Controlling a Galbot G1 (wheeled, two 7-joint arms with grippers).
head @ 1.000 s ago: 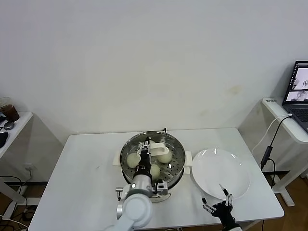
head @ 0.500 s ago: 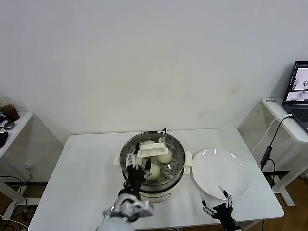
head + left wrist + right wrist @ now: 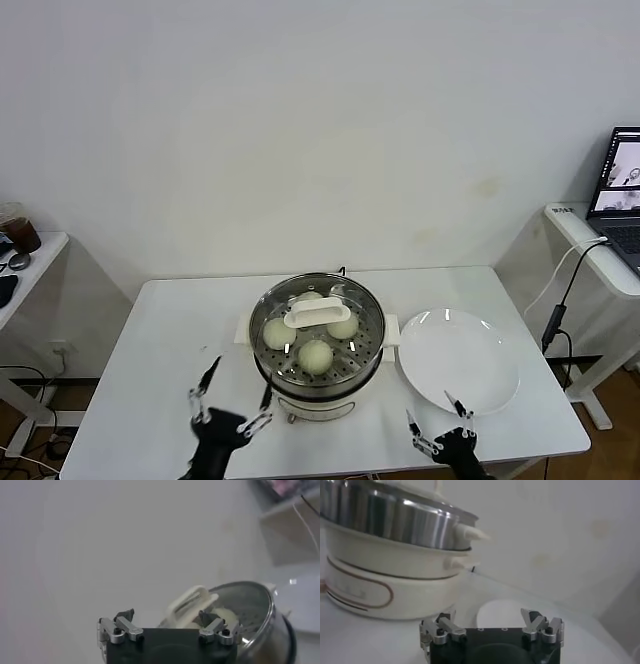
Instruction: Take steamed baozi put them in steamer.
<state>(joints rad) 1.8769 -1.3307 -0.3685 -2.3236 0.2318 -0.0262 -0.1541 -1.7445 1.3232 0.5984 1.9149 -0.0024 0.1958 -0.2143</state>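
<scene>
The steamer point(image 3: 320, 385) stands mid-table with the glass lid and its white handle point(image 3: 317, 313) on top. Several cream baozi show through the lid, among them one at the left point(image 3: 277, 333), one at the front point(image 3: 316, 356) and one at the right point(image 3: 344, 327). My left gripper point(image 3: 238, 387) is open and empty, high at the steamer's front left. In the left wrist view my left gripper point(image 3: 165, 618) faces the lid handle point(image 3: 192, 601). My right gripper point(image 3: 430, 408) is open and empty at the plate's front edge; it also shows in the right wrist view point(image 3: 490, 618).
A flat white plate point(image 3: 460, 362) lies right of the steamer and holds nothing; it shows in the right wrist view point(image 3: 506, 611) beside the steamer point(image 3: 395, 527). A side table with a laptop point(image 3: 622, 190) stands at the far right. Another side table point(image 3: 20, 262) is at the far left.
My left gripper let go of the lid handle and drew back toward the front left of the steamer. The lid now rests on the steamer. The right gripper shifted slightly left.
</scene>
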